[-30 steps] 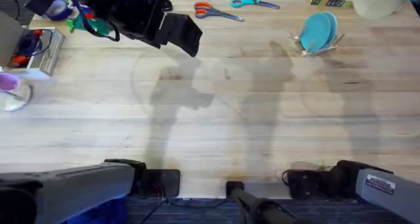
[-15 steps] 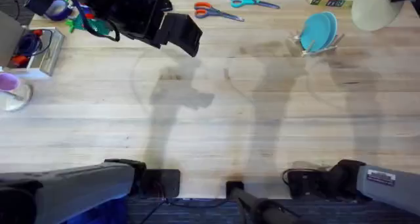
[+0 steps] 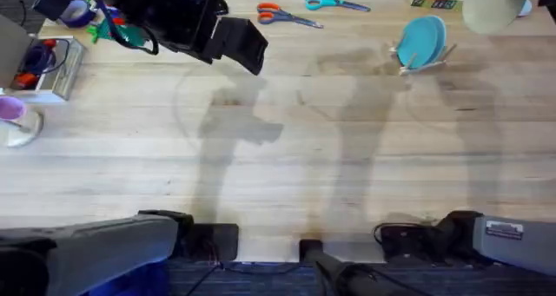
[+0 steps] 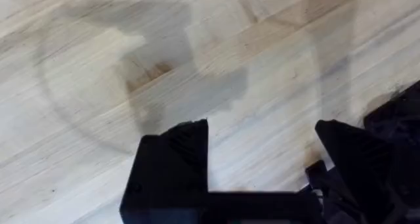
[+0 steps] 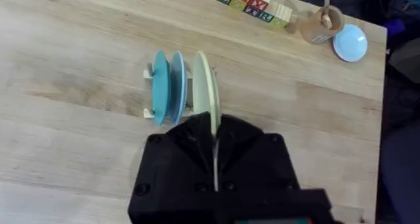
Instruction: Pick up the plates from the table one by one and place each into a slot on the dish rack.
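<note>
The large light wood-plank table (image 3: 287, 148) lay bare across its whole middle and near half, leaving wide room for travel. The clutter sat along the far edge: orange-handled scissors (image 3: 287, 17), teal-handled scissors (image 3: 334, 0) and a row of lettered wooden blocks (image 5: 254, 3). The small light wooden dish rack (image 3: 419, 60) stood near the far right, well clear of the table's right edge. Two blue round plastic plates (image 5: 168, 86) stood upright in adjacent slots.

The right gripper (image 5: 214, 159) was clenched on the rim of the pale yellow round plastic plate (image 5: 205, 86), held edge-on just beside the blue plates on the rack's open side. The left gripper (image 4: 262, 152) hung released above bare wood at the far left, fingers (image 4: 174, 161) spread.

Compared with one second earlier, the yellow plate had shifted left along the far right edge, closer to the rack. The left arm had not moved.
</note>
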{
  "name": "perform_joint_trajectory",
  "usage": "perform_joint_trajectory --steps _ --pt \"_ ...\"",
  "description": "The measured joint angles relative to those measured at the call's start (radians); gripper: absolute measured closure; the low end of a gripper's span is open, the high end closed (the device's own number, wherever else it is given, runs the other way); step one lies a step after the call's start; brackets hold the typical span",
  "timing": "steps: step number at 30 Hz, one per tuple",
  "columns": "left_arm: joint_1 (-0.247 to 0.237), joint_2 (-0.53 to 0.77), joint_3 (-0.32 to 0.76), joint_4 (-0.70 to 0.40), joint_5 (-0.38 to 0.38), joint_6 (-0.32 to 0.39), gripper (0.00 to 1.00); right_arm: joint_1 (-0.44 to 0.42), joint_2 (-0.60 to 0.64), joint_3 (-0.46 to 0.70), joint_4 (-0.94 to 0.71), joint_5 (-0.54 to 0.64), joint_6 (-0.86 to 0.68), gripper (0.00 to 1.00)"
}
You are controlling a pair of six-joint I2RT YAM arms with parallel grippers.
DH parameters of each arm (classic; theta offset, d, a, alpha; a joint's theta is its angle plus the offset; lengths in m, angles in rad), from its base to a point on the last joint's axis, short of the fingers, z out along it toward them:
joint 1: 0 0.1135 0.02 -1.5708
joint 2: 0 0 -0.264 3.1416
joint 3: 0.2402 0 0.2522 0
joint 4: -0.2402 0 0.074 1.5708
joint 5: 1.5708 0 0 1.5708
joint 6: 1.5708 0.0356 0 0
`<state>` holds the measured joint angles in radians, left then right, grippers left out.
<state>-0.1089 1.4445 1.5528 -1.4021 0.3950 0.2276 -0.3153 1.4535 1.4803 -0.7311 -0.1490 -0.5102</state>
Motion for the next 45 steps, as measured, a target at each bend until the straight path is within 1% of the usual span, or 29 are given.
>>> perform_joint_trajectory --steps 9,17,28,45 --pt "0.0 0.0 0.0 0.0 0.0 0.0 0.006 0.0 0.055 0.0 0.023 0.0 0.013 0.971" --pt "0.0 0.0 0.0 0.0 0.0 0.0 0.007 0.0 0.072 0.0 0.062 0.0 0.043 0.971" --pt "0.0 0.0 0.0 0.0 0.0 0.0 0.007 0.0 0.108 0.0 0.079 0.038 0.088 0.971" --pt "0.0 0.0 0.0 0.0 0.0 0.0 0.006 0.025 0.109 0.0 0.092 0.045 0.114 0.971"
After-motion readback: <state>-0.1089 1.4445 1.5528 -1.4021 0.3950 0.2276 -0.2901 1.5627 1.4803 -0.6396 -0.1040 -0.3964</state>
